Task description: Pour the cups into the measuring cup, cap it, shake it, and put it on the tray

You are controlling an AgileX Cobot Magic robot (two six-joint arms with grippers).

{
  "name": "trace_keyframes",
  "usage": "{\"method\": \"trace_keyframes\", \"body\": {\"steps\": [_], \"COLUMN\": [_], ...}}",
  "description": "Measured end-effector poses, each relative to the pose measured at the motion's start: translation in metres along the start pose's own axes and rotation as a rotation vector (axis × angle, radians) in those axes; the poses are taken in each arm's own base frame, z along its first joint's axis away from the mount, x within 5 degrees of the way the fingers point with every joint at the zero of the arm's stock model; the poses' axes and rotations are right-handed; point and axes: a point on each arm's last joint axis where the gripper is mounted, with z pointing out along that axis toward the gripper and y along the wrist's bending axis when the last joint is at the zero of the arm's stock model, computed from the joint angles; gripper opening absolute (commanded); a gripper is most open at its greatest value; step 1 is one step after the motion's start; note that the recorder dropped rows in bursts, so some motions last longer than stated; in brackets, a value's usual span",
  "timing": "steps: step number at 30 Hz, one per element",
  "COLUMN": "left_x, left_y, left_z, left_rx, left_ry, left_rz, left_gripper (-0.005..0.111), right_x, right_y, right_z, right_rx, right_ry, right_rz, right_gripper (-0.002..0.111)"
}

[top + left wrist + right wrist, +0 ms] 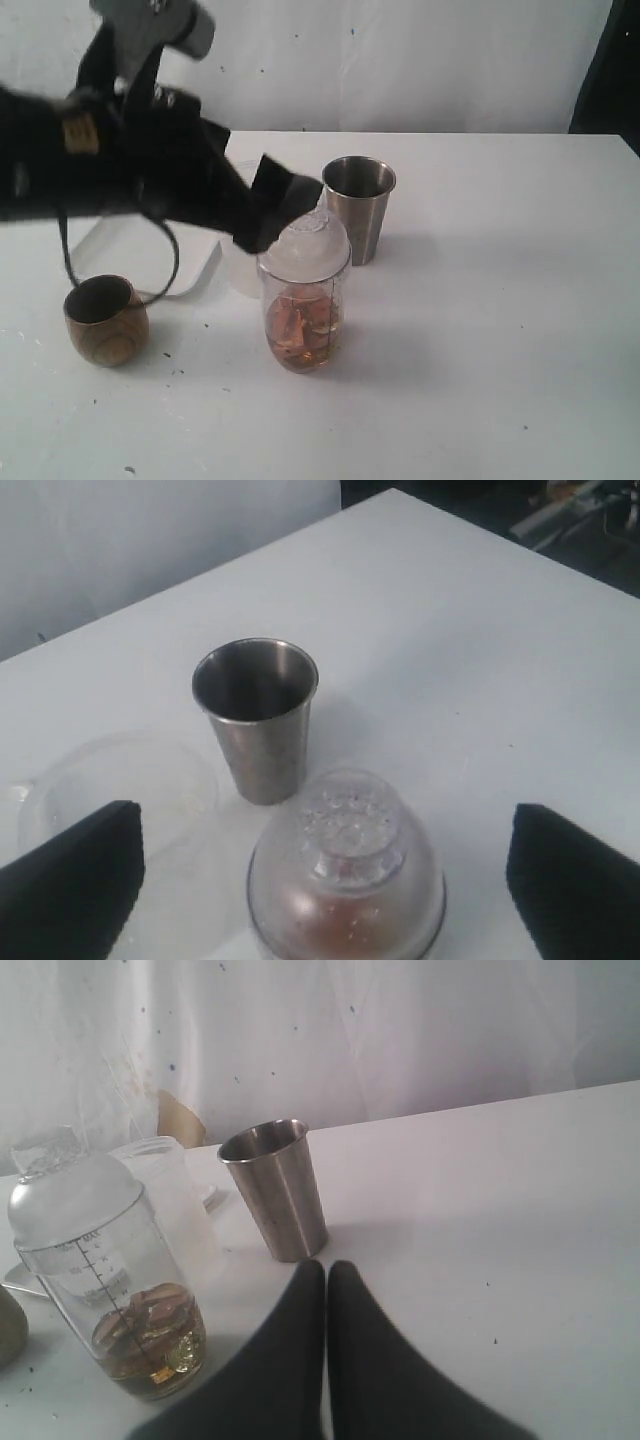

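Appearing only in right wrist view, right jaws together; left jaws apart near measuring cup (305, 320).

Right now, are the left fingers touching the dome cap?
Apart. The left wrist view shows both fingers spread wide, a clear gap between each and the dome cap.

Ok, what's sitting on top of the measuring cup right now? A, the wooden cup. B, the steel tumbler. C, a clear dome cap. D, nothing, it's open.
C: a clear dome cap sits on the mouth of the measuring cup, seen in both the exterior view and the left wrist view.
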Motion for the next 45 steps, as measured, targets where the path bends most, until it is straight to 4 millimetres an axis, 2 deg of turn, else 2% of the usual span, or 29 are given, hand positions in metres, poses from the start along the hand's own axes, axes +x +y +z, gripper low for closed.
{"method": "trace_keyframes", "body": {"steps": [3,6,10,13,24,34,41,43,44,45], "left_x": [0.042,0.073,0.100,0.110,0.135,0.135,0.134,0.137,0.137,0.137], "left_y": [0.002,0.004,0.001,-0.001,-0.003,-0.002,-0.003,-0.004,-0.003,-0.004], "left_z": [0.003,0.005,0.008,0.015,0.052,0.093,0.113,0.119,0.119,0.120], "left_rx": [-0.026,-0.043,-0.008,0.020,0.041,0.048,0.061,0.065,0.066,0.066], "left_ry": [-0.055,-0.125,-0.157,-0.143,-0.138,-0.145,-0.149,-0.141,-0.139,-0.142], "left_rz": [-0.008,-0.030,-0.015,0.002,-0.041,-0.092,-0.108,-0.128,-0.133,-0.138], "left_gripper": [0.093,0.093,0.093,0.093,0.093,0.093,0.093,0.085,0.067,0.057], "right_x": [0.000,0.000,0.000,0.000,0.000,0.000,0.000,0.000,0.000,0.000], "right_y": [0.000,0.000,0.000,0.000,0.000,0.000,0.000,0.000,0.000,0.000], "right_z": [0.000,0.000,0.000,0.000,0.000,0.000,0.000,0.000,0.000,0.000], "right_rx": [0.000,0.000,0.000,0.000,0.000,0.000,0.000,0.000,0.000,0.000], "right_ry": [0.000,0.000,0.000,0.000,0.000,0.000,0.000,0.000,0.000,0.000], "right_rz": [0.000,0.003,0.003,0.003,0.003,0.003,0.003,0.005,0.005,0.005], "right_gripper": [0.000,0.000,0.000,0.000,0.000,0.000,0.000,0.000,0.000,0.000]}}
